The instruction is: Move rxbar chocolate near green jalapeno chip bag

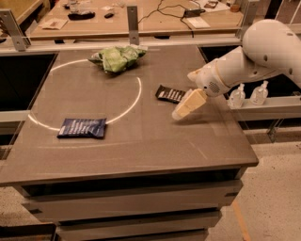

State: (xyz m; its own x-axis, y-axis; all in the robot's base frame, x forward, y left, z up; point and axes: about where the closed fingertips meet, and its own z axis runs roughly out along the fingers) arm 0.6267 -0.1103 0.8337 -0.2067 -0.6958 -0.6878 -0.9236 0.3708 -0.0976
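The rxbar chocolate (170, 94), a small flat dark wrapper with white lettering, lies on the table right of centre. The green jalapeno chip bag (117, 57), light green and wrinkly, lies at the far side of the table. My gripper (181, 113) hangs from the white arm on the right, pointing down and left, its tip just in front and to the right of the rxbar, close above the table. It holds nothing that I can see.
A dark blue flat wrapper (82, 127) lies at the front left. A white circle line (136, 96) is marked on the table (155, 150). Two clear bottles (249, 94) stand on a ledge to the right. A cluttered bench (155, 14) runs behind.
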